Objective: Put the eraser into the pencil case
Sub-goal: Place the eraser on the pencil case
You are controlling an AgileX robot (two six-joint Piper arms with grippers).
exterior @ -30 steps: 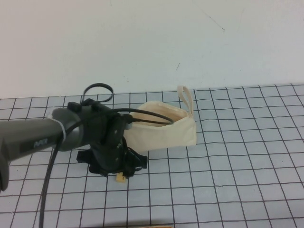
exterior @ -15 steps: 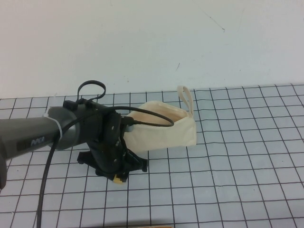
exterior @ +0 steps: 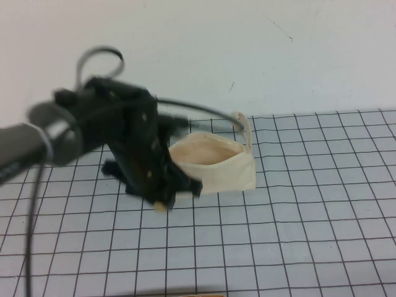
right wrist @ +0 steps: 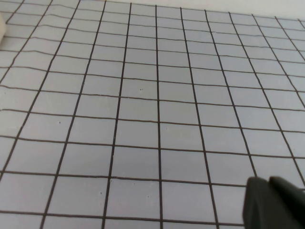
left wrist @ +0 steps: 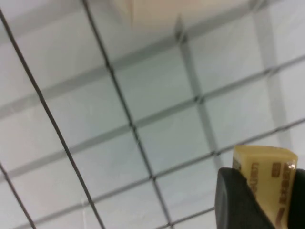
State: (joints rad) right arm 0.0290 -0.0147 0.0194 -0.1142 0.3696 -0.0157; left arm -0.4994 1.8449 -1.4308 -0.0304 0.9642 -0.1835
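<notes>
The cream-white pencil case (exterior: 213, 164) lies open on the grid mat, its peach lining showing and its strap loop (exterior: 243, 127) at the far right end. My left gripper (exterior: 162, 203) is shut on the pale yellow-tan eraser (exterior: 161, 205) and holds it lifted above the mat, just left of and in front of the case. In the left wrist view the eraser (left wrist: 268, 183) sits pinched between the two dark fingers (left wrist: 236, 202), with a blurred corner of the case (left wrist: 152, 12) beyond. My right gripper (right wrist: 274, 202) shows only in the right wrist view, over bare mat, fingertips together.
The grid mat (exterior: 297, 235) covers the table up to a white wall behind. A tan edge (exterior: 185, 294) peeks in at the bottom of the high view. The left arm's cable (exterior: 99, 59) loops above the wrist.
My left gripper has lifted off the mat with the eraser in it and moved up and toward the case. The case has not moved.
</notes>
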